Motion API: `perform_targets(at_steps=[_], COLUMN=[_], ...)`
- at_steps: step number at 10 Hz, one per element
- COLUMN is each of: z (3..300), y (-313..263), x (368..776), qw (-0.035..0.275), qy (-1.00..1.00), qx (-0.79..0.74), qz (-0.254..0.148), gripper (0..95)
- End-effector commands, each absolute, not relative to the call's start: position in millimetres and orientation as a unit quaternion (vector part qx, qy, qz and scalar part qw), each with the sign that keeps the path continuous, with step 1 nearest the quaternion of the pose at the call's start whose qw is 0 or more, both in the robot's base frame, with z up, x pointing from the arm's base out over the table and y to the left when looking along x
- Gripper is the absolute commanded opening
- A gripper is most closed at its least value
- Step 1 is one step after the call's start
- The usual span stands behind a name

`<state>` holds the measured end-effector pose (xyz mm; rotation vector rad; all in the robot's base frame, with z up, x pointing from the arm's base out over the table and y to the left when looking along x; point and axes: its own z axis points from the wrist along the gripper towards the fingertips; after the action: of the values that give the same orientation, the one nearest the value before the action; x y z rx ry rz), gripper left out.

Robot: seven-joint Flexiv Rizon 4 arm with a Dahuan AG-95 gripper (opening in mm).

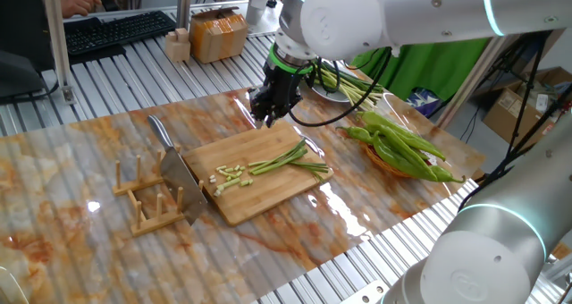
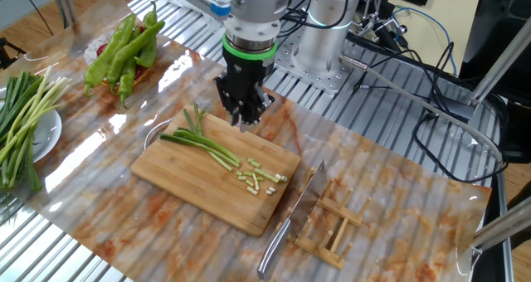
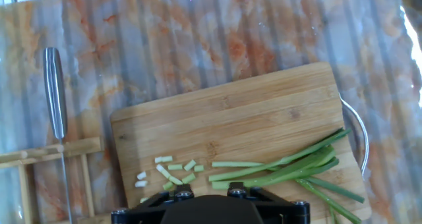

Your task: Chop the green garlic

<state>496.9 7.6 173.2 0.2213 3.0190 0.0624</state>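
Gripper [image 2: 242, 116] empty, above far edge of cutting board [image 2: 178, 187]; jaw gap unclear. Green garlic [image 2: 207, 147] on board, partly chopped, bits [image 2: 257, 178] beside. Knife [image 2: 290, 220] in rack [image 2: 328, 224], untouched. Judged step: between cuts; next, fetch knife by handle.

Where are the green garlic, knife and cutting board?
green garlic [image 2: 203, 145]: other fixed view, on the uncut stalks.
knife [image 2: 304, 201]: other fixed view, on the blade's flat.
cutting board [image 3: 250, 122]: hand view, on bare wood.

Arm reaches in from above, wrist bent so the claw [image 2: 243, 116] points straight down; fingers hang free, nothing between them, opening width unclear.
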Motion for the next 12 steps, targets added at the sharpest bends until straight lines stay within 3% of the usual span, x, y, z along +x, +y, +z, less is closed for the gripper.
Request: perform_targets(at_steps=[1, 12], z=[173, 156], y=[11, 47], x=[496, 495], qw=[0.056, 0.02], qy=[0.995, 0.994], qx=[0.076, 0.111], qz=[0.022, 0.01], gripper=[0.0, 0.0])
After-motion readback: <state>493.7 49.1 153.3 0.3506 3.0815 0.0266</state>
